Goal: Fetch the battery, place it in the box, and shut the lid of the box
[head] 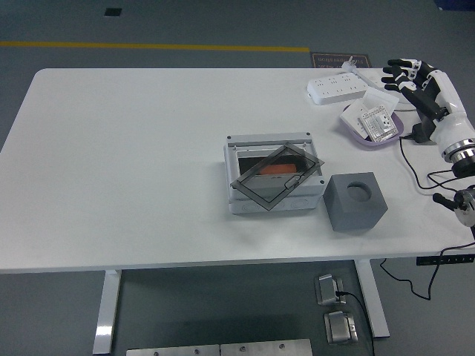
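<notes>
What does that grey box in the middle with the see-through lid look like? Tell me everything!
The light grey plastic box sits near the middle of the white table. It is rectangular, with screw holes at its corners. Its smoky see-through lid lies crooked across the open top, not closed. Something orange shows inside. A dark grey cube stands just to its right.

You have a white table [133, 163] carrying a grey box [273, 178] near the middle, a grey cube [357, 202] just right of it, and a power strip [338, 88] and purple tray [358, 132] far right
</notes>
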Tool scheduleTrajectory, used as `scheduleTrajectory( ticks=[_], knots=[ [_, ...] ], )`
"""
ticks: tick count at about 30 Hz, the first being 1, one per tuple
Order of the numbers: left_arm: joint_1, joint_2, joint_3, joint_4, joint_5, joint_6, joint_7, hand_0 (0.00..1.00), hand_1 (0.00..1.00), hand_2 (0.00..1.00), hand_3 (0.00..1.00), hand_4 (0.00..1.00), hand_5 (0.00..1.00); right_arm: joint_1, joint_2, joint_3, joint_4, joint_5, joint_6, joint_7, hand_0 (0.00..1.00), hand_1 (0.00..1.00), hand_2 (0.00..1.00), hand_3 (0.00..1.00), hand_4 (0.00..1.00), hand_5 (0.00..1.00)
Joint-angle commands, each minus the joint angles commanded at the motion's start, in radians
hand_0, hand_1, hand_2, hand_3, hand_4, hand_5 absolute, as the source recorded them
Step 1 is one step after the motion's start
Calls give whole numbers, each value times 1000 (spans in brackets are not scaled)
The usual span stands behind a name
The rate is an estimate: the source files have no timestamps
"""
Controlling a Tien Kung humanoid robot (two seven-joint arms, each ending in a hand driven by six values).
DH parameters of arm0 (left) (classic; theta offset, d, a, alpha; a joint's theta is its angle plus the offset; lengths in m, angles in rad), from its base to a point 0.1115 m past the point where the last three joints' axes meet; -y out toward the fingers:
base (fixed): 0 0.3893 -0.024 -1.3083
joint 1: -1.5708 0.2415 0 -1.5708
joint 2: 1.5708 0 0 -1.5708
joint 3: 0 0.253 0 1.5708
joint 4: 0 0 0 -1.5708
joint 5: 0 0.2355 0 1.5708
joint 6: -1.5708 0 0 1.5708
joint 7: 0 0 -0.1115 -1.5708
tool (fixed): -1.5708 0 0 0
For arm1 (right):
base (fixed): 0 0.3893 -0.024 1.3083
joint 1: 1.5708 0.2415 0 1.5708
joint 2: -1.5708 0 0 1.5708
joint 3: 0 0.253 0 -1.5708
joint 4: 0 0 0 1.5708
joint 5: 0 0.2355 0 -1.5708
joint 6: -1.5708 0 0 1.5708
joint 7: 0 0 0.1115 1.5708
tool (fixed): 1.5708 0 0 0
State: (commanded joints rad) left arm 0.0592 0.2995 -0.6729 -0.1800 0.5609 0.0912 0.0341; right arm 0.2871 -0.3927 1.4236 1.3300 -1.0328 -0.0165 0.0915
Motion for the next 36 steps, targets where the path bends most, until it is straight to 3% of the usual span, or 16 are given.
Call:
scheduleTrajectory(
  ticks=[1, 2, 7, 8, 19, 20, 31, 32, 36],
  knots=[
    [0, 0, 0, 0, -1, 0, 0, 462, 573, 538, 536, 371, 2, 0, 0, 1, 0, -1, 2, -1, 723, 663, 682, 636, 598, 384],
    [1, 0, -1, 0, -1, 0, 0, 463, 573, 538, 536, 372, 2, 0, -1, 3, 1, -2, 5, -2, 723, 661, 680, 632, 513, 382],
    [1, -1, -7, 0, 4, 0, 4, 463, 573, 538, 536, 372, 2, 3, -4, 4, 2, -5, 13, -8, 723, 661, 680, 632, 513, 382],
    [1, -1, -7, 0, 5, 0, 5, 463, 573, 538, 536, 371, 2, 4, -4, 2, 2, -6, 14, -8, 724, 662, 673, 625, 468, 383],
    [2, 22, 5, 0, -6, -1, 4, 463, 573, 539, 536, 371, 2, 11, -20, -16, 3, -13, 30, -20, 727, 660, 677, 619, 455, 394],
    [2, 24, 5, 0, -7, -1, 4, 463, 573, 540, 536, 372, 2, 12, -20, -17, 3, -13, 30, -20, 726, 662, 676, 615, 359, 361],
    [3, 21, -15, 0, -6, -2, 2, 463, 573, 539, 537, 372, 2, 12, -15, -11, 9, -12, 30, -20, 727, 663, 677, 612, 330, 348],
    [4, 20, -16, 0, -7, -2, 2, 463, 573, 540, 537, 372, 2, 12, -15, -9, 10, -12, 30, -20, 730, 666, 677, 609, 368, 376],
    [7, 17, -25, 0, -4, -2, 3, 463, 573, 540, 537, 372, 2, 12, -14, -4, 12, -11, 30, -20, 730, 666, 677, 609, 368, 376]
  ],
)
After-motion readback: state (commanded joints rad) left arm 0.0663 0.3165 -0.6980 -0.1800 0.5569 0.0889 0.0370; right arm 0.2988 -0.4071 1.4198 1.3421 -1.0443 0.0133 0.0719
